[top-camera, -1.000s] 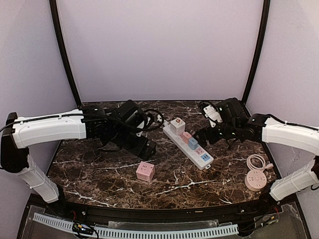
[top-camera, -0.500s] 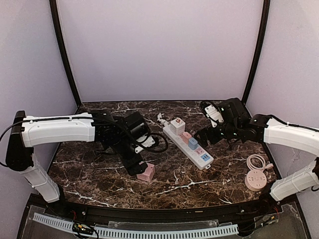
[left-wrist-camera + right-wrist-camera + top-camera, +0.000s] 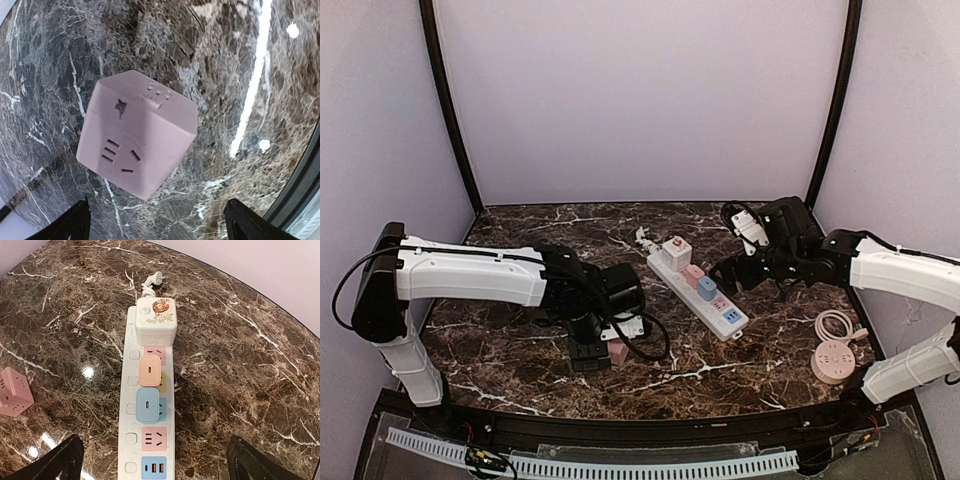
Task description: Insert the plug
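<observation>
A pink cube socket (image 3: pixel 137 132) lies on the marble table, just beyond my left gripper (image 3: pixel 157 225), which is open with a fingertip (image 3: pixel 70 222) low on each side and not touching it. In the top view the left gripper (image 3: pixel 598 350) covers most of the cube (image 3: pixel 618 350). A white power strip (image 3: pixel 698 290) lies mid-table. It carries a white cube adapter (image 3: pixel 155 320), an orange charger (image 3: pixel 151 370) and a blue charger (image 3: pixel 148 405). A pink socket (image 3: pixel 154 437) on it is free. My right gripper (image 3: pixel 155 465) hovers open above the strip's near end (image 3: pixel 738 275).
The strip's short cord ends in a white plug (image 3: pixel 150 285) at the back. A round pink socket (image 3: pixel 833 360) with a coiled cable (image 3: pixel 835 325) sits at the front right. The left arm's black cable loops beside the cube (image 3: pixel 650 345). The table's front edge is close in front of the cube.
My left arm has swung from the back near the strip toward the front and come down over the pink cube. The right arm has not moved.
</observation>
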Robot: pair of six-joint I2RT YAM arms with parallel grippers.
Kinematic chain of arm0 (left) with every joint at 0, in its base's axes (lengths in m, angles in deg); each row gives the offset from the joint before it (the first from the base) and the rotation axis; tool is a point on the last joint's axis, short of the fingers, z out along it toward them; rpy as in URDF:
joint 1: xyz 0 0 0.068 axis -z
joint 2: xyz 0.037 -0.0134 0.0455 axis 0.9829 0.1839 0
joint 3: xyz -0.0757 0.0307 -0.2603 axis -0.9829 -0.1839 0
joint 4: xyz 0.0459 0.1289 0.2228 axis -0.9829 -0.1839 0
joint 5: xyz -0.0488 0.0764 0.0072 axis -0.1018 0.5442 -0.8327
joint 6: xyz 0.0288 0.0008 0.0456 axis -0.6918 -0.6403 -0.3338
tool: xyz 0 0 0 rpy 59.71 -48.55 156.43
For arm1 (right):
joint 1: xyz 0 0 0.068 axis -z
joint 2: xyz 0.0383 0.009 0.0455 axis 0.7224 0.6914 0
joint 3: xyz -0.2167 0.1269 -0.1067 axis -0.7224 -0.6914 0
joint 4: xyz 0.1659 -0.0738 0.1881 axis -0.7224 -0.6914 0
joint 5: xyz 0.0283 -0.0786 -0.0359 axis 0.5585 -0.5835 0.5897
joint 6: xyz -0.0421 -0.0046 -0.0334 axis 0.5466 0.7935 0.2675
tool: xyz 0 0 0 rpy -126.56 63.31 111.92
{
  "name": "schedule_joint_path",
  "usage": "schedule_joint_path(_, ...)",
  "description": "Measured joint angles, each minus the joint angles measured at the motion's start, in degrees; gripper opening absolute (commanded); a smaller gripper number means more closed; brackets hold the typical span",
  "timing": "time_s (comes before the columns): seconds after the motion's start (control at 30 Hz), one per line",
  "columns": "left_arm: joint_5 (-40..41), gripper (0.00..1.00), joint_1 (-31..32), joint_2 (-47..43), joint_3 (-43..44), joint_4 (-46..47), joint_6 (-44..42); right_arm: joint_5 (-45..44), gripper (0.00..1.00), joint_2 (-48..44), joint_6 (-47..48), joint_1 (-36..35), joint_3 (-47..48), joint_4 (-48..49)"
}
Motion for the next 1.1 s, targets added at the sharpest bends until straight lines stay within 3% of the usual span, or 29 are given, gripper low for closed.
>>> schedule_joint_path(0.23, -0.17, 0.94, -1.49, -0.37, -4.02, 2.91, -19.43, 0.44, 0.99, -0.55, 0.00, 0.00, -0.22, 0.42)
schedule_joint_path(0.5, -8.66, 0.93, -8.02, -3.74, -3.93, 7.08, -35.80, 0.48, 0.99, -0.55, 0.00, 0.00, -0.33, 0.44)
schedule_joint_path(1.1, -22.27, 0.88, -12.59, 0.31, -5.22, 12.81, -42.64, 1.09, 0.99, -0.52, 0.00, 0.00, -0.35, 0.44)
